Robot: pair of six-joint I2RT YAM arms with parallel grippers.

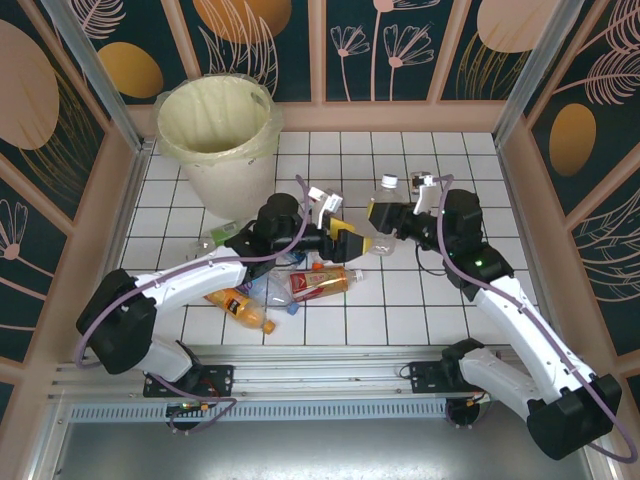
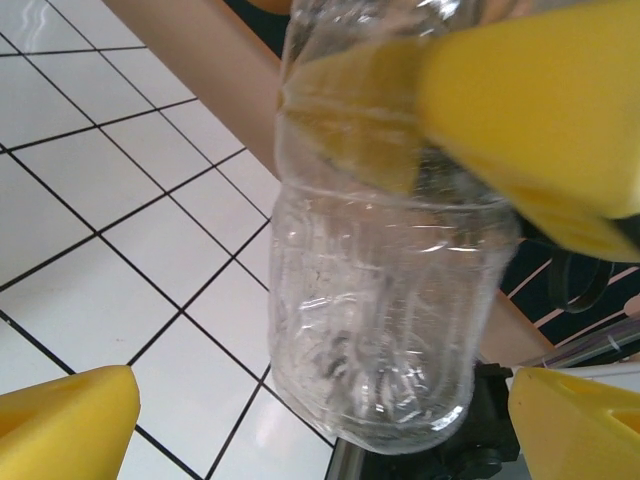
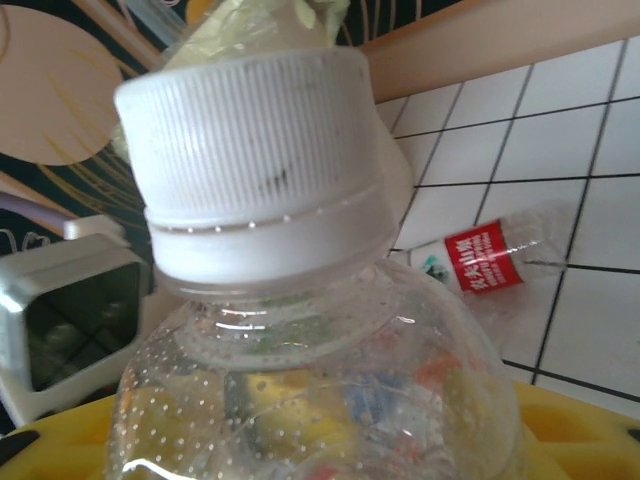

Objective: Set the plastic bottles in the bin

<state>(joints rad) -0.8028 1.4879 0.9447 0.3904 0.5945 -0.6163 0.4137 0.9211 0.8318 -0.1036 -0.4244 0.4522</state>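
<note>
A handover is shaping up over the middle of the table (image 1: 400,300). The clear bottle (image 1: 388,192) is clamped in the right claw (image 1: 380,218), and one yellow finger can be seen pressed into its upper body in the left wrist view. The white cap (image 3: 250,160) is carried at the top end, so the long axis is judged to run from the cap down to the base.

That base is presented straight to the left claw (image 1: 345,240), which is spread wide. Its yellow fingers (image 2: 65,425) are seen at either side of the bottle's bottom, apart from the plastic, with nothing held.

The bin (image 1: 230,190) is set at the far left of the table, clearly nearer the left arm, so a pass to that side is judged to be the step in hand. What the next move turns on is the base sitting between the open left fingers.

An orange bottle (image 1: 240,308) and a red-labelled bottle (image 1: 320,282) are left lying on the tiles below the claws, not yet binned.
</note>
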